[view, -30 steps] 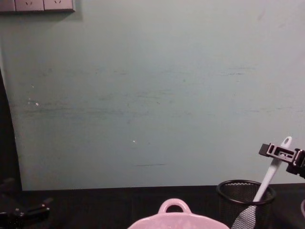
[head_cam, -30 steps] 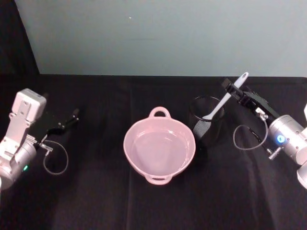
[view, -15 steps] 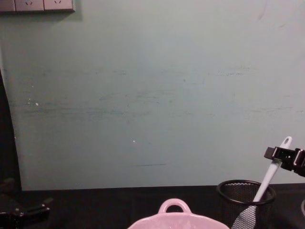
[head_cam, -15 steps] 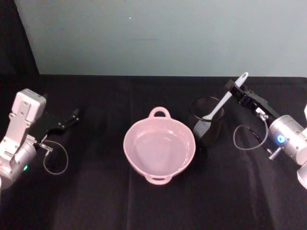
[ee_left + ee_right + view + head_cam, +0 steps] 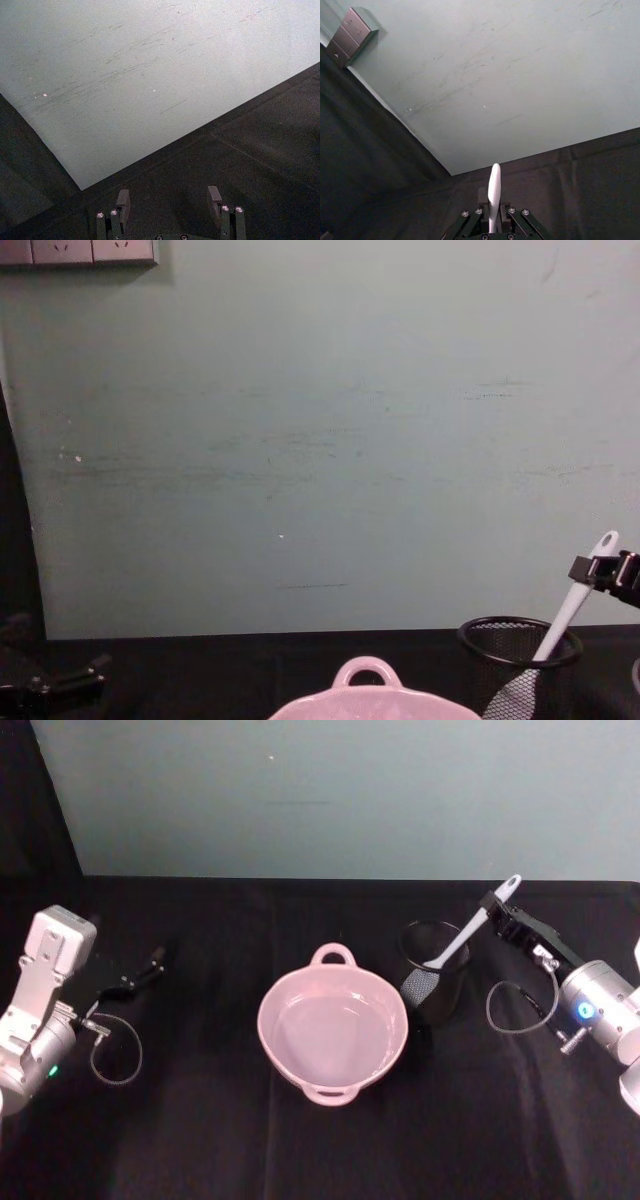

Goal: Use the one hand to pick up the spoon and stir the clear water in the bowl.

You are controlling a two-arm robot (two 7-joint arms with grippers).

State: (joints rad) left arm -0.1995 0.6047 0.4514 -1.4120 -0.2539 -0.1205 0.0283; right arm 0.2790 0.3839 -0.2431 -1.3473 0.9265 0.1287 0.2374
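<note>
Spoon [image 5: 462, 936]: stands tilted in black mesh cup [image 5: 447, 1003], broad head down inside, handle leaning up toward robot's right, tip with hole poking past the grip. Seen side-on from chest view too, spoon [image 5: 572, 608] rising out of mesh cup [image 5: 515, 665].

Right gripper [image 5: 491, 907]: clenched on spoon handle near its top end, above and just right of cup; arm reaching in from right side of table [image 5: 200, 1120]. Right wrist view: white handle [image 5: 494, 180] pinched between the closed fingers of right gripper [image 5: 493, 200]. Chest view: right gripper [image 5: 592, 568] at right edge.

Bowl [image 5: 272, 1008]: pale pink, mid-table, just left of cup, clear water inside, loop handle toward the wall; top of bowl [image 5: 366, 676] at chest view's lower edge.

Left gripper [image 5: 152, 962]: parked low at far left, well apart from bowl, released, fingers spread with a clear gap in left wrist view [image 5: 168, 192].
</note>
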